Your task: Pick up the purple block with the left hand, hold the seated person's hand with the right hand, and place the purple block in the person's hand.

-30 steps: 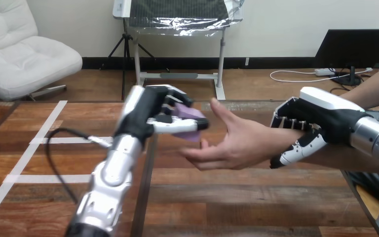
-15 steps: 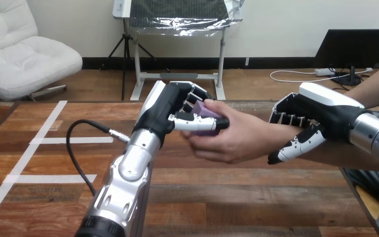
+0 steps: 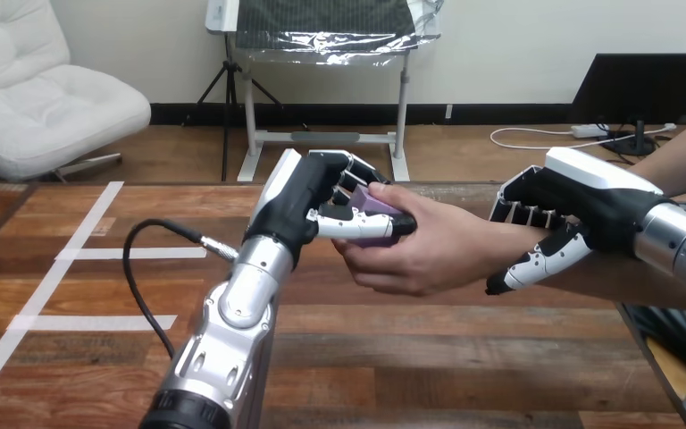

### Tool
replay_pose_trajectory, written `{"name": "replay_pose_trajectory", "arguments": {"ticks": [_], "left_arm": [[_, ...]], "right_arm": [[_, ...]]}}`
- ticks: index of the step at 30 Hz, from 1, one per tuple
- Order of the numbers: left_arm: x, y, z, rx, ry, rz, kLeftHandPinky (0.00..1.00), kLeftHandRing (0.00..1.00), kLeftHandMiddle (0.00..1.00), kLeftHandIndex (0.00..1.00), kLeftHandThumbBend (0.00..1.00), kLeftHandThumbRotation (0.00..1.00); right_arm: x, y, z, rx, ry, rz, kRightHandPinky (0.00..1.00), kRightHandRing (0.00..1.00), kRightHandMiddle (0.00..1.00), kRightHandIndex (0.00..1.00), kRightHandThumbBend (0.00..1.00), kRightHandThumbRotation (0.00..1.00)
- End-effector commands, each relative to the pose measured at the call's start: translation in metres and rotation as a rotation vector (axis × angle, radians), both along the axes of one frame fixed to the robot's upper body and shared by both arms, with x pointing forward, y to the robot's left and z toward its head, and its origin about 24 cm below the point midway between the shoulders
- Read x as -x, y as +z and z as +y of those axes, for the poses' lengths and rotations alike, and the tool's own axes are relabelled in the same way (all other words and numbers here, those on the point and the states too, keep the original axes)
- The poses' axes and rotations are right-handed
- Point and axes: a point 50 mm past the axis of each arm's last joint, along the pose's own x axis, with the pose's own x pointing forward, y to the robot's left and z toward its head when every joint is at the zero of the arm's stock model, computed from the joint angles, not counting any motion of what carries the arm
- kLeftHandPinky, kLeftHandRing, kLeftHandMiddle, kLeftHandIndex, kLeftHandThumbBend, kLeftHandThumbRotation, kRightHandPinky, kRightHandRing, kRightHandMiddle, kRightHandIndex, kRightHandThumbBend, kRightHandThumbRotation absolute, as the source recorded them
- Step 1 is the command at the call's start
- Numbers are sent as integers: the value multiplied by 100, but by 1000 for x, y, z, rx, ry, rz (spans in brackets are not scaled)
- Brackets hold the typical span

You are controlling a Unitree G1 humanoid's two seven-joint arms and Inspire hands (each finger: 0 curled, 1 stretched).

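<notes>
The left hand (image 3: pixel 322 201) is up over the middle of the table (image 3: pixel 429 366), its fingers and thumb curled tight round the purple block (image 3: pixel 377 204), of which only a sliver shows between them. The block is pressed into the person's hand (image 3: pixel 429 255), which reaches in from the right with its thumb laid over the block's top and its fingers cupped underneath. The right hand (image 3: pixel 581 210) sits on the person's wrist (image 3: pixel 505 246), fingers hooked over the far side and thumb running along the near side, so it looks like a loose clasp. To my eye the handover is at its touchiest point. The robot's thumb lies across the block's near side, above the person's fingers, so if the left hand opens before the person's grip has closed properly, the block could slip out and drop to the table. If it draws back without letting go fully, it may drag the block away again or catch the person's thumb. A harder squeeze on the wrist could make the person flinch and spoil the pass.
</notes>
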Motion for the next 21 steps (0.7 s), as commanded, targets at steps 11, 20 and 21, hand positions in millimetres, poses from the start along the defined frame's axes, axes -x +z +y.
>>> {"name": "replay_pose_trajectory", "arguments": {"ticks": [11, 20, 21], "left_arm": [[-1, 19, -49, 10, -162, -54, 34, 41, 44, 46, 66, 0], [1, 15, -48, -5, -174, -46, 34, 40, 44, 46, 66, 0], [1, 15, -48, -5, -174, -45, 34, 40, 44, 46, 66, 0]], "right_arm": [[2, -1, 1, -43, -6, 4, 35, 41, 46, 51, 79, 20], [3, -1, 0, -49, -6, 2, 32, 38, 44, 50, 80, 19], [3, -2, 0, -49, -7, 4, 32, 38, 44, 50, 80, 18]]}}
